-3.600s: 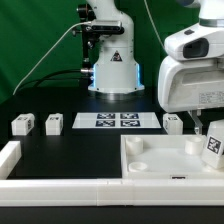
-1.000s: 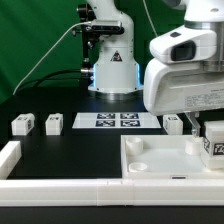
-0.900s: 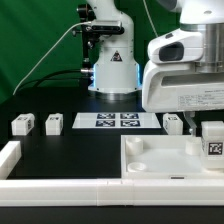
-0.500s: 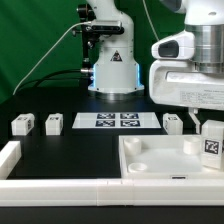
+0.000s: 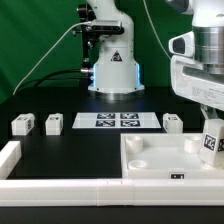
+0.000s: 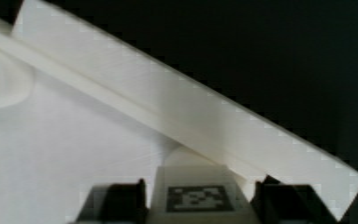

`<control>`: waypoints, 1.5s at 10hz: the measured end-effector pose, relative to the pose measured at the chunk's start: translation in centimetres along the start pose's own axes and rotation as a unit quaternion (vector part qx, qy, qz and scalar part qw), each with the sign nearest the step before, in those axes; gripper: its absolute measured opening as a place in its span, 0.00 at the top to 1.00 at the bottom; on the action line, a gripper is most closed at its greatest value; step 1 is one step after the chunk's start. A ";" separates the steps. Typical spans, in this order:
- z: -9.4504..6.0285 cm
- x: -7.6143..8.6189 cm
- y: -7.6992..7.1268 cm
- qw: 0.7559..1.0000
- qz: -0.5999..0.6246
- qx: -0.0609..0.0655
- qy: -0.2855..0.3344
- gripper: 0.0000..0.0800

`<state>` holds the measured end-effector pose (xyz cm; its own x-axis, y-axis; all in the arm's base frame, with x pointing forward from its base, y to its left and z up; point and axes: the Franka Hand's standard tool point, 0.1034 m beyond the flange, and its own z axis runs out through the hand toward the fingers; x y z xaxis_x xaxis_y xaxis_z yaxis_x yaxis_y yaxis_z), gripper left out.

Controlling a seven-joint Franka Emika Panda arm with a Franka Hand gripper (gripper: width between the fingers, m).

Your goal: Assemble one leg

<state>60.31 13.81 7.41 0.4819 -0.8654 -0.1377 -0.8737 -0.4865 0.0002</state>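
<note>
My gripper (image 5: 212, 128) is shut on a leg (image 5: 211, 143), a small white block with a black-and-white marker. It holds the leg upright over the near right corner of the white tray (image 5: 160, 168) at the exterior view's right. In the wrist view the leg (image 6: 197, 194) sits between my two dark fingers (image 6: 119, 202), with the tray's wall (image 6: 176, 95) running diagonally beyond it. Three more legs lie on the black table: two at the exterior view's left (image 5: 20, 125) (image 5: 54, 124) and one (image 5: 172, 122) behind the tray.
The marker board (image 5: 115, 121) lies flat at the table's middle, in front of the robot base (image 5: 112, 70). A white rail (image 5: 60, 190) runs along the front edge and turns up at the exterior view's left (image 5: 8, 155).
The wrist has turned almost in place. The held leg has stayed over the tray's corner, shifting only slightly.
</note>
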 end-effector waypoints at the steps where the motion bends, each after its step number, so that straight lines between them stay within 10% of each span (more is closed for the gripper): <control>1: 0.0 -0.1 0.0 1.000 -0.001 0.000 0.000 0.63; 2: 0.0 -0.1 0.0 1.000 -0.009 0.000 0.000 0.36; 7: 0.1 0.1 0.2 0.977 -0.212 -0.002 0.000 0.19; 15: 0.1 0.9 0.5 0.757 -0.653 -0.010 0.004 0.19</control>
<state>60.34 12.78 7.22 0.9347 0.3544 -0.0277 0.3491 -0.9298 -0.1163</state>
